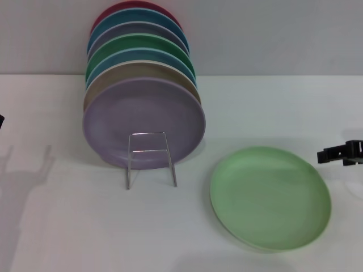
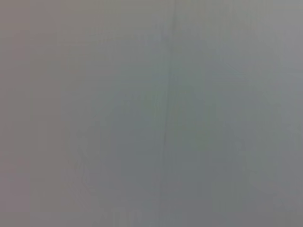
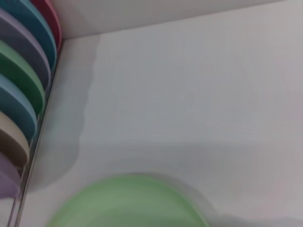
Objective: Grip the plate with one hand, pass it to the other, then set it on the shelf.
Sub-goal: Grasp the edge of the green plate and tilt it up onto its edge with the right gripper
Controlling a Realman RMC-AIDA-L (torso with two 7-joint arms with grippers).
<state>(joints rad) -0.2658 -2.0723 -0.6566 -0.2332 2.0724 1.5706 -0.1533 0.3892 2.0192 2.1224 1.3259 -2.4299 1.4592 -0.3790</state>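
Although nothing has hold of it yet, the plate looks an easy enough thing to lift: mint green, shallow, matte, lying flat on the white bench toward the robot's right, near the front. I'd judge it stiff and fairly light, probably plastic or melamine, so not likely to shatter, though a drop would still send it skating. That matte face should give decent friction. Lying flat as it does, the rim is the only place to take it, a pinch over the edge with one finger above and one slid beneath. The edge nearest the right hand is the obvious spot.

That right hand shows only as a black shape at the right edge of the head view, just beyond the plate's far right rim and apart from it, seemingly a little above the bench. Whether its fingers are spread or closed I cannot tell. Its wrist camera looks down on the plate close below.

As for the left hand, only a dark sliver at the left edge hints at that arm, well away from the plate.

Left of the plate stands the shelf, a thin wire rack already carrying a leaning row of coloured plates, a lilac plate foremost.
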